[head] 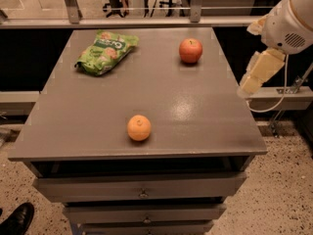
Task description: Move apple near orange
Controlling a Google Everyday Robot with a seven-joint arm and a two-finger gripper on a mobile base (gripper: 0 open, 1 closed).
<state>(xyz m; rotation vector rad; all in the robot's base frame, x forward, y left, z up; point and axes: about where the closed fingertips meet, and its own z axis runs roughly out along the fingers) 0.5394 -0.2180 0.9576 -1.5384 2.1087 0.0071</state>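
Observation:
The red apple (190, 50) sits on the grey table top (98, 116) at the far right. The small orange (139, 128) lies near the front edge, left of centre, well apart from the apple. My gripper (258, 73) hangs from the white arm (291, 21) just off the table's right edge, to the right of the apple and a little nearer the camera. It holds nothing that I can see.
A green snack bag (106, 52) lies at the far left of the table. Drawers (142, 187) sit under the top. A rail and glass partition (146, 21) run behind the table. A black shoe (14, 219) is at the bottom left on the floor.

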